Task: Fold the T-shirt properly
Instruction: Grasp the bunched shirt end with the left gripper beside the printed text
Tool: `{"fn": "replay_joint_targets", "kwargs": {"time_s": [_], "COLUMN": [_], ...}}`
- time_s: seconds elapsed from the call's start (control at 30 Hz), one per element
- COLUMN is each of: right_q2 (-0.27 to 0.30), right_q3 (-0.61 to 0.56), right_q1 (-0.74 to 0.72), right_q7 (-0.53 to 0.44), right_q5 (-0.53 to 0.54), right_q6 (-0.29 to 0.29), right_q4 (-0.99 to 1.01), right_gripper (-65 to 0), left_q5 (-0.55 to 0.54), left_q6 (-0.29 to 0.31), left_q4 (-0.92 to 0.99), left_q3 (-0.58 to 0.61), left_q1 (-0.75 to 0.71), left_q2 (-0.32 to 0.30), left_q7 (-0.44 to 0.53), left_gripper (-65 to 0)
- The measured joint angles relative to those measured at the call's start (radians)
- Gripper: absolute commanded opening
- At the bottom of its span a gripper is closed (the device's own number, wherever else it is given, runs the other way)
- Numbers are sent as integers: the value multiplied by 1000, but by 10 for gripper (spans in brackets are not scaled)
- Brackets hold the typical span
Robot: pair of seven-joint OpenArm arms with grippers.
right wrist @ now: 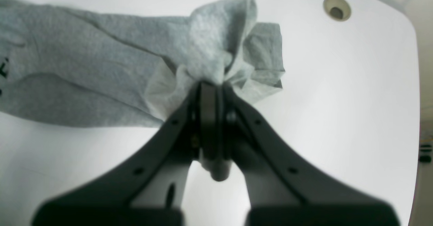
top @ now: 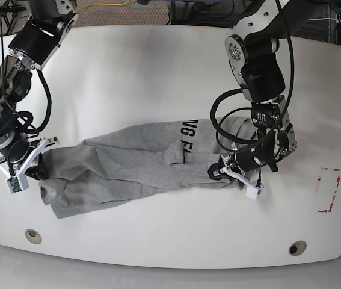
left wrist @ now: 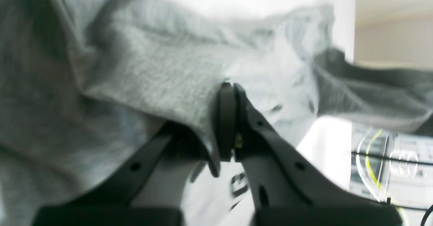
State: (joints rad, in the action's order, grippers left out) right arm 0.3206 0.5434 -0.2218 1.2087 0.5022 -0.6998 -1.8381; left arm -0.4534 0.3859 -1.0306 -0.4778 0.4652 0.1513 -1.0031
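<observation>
The heather-grey T-shirt [top: 128, 165] lies crumpled and pulled long across the white table [top: 158, 72], with dark block lettering [top: 185, 135] showing near its middle. My left gripper [top: 219, 171] is shut on the shirt's right end; in the left wrist view [left wrist: 230, 86] the jaws pinch a fold of the shirt [left wrist: 162, 70]. My right gripper [top: 38, 167] is shut on the shirt's left end; in the right wrist view [right wrist: 211, 84] a bunched corner of the shirt [right wrist: 223, 40] sticks out past the closed jaws.
A red outlined rectangle [top: 328, 189] is marked on the table at the right. Round holes sit near the front edge at the left [top: 33, 235] and right [top: 297, 247], and one shows in the right wrist view [right wrist: 336, 12]. Cables run behind the table's far edge.
</observation>
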Motion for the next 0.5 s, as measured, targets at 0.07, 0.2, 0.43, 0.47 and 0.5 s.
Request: {"fn": "replay_joint_targets", "kwargs": {"time_s": [0.07, 0.2, 0.43, 0.47, 0.5], "right_q2": [-2, -5, -20, -21, -21], "right_q3": [0, 1, 2, 2, 2], "right_q1": [7, 14, 18, 18, 17], "right_q7": [1, 1, 0, 1, 0], "right_q5": [-1, -2, 0, -1, -4], "right_q6": [0, 0, 0, 0, 0], "right_q4": [-5, -13, -14, -14, -14], "right_gripper": [-629, -629, -629, -629, -631], "left_q5": [-2, 0, 2, 5, 3], "left_q6": [-18, -27, -29, -31, -37], "left_q4": [0, 0, -32, -48, -69], "left_q3": [0, 0, -1, -2, -2], "left_q1": [0, -3, -11, -12, -17], "left_q2": [2, 6, 5, 5, 6], "left_q7": [2, 0, -3, -5, -6], "left_gripper": [-635, -644, -650, -650, -650]}}
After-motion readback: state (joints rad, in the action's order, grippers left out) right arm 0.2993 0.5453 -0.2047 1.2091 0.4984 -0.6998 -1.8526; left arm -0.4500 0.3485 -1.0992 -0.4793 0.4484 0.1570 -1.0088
